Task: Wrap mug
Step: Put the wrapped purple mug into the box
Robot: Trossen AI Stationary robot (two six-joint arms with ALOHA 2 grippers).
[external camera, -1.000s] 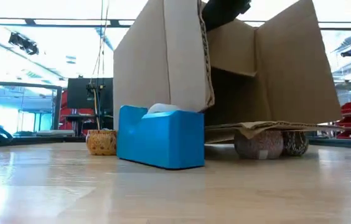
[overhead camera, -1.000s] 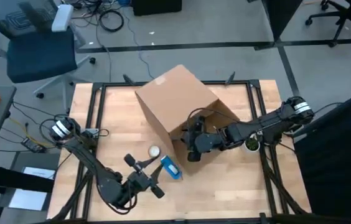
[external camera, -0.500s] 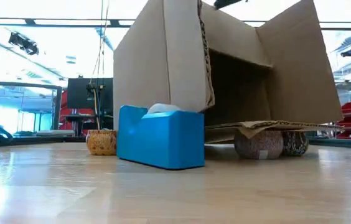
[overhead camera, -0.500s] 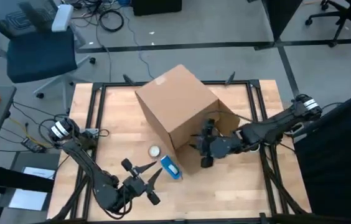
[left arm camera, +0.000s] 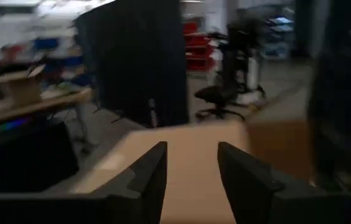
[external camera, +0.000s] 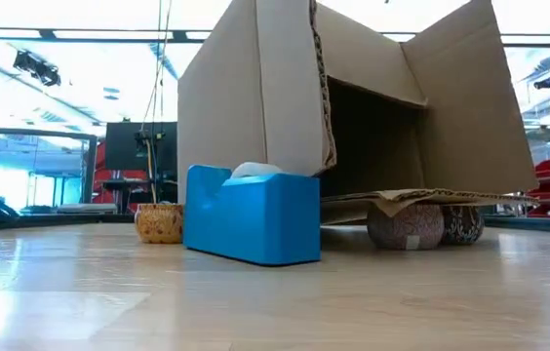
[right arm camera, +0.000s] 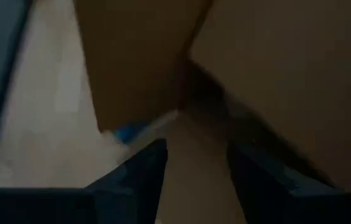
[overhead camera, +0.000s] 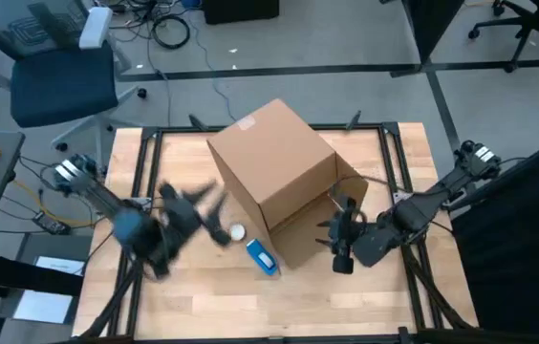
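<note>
Hands both empty, fingers parted: left hand (overhead camera: 214, 205) beside brown cardboard box (overhead camera: 274, 162), right hand (overhead camera: 339, 232) at its open side.

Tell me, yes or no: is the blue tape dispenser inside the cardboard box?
No. In the low view the blue tape dispenser stands on the table outside the cardboard box, in front of its left wall.
</note>
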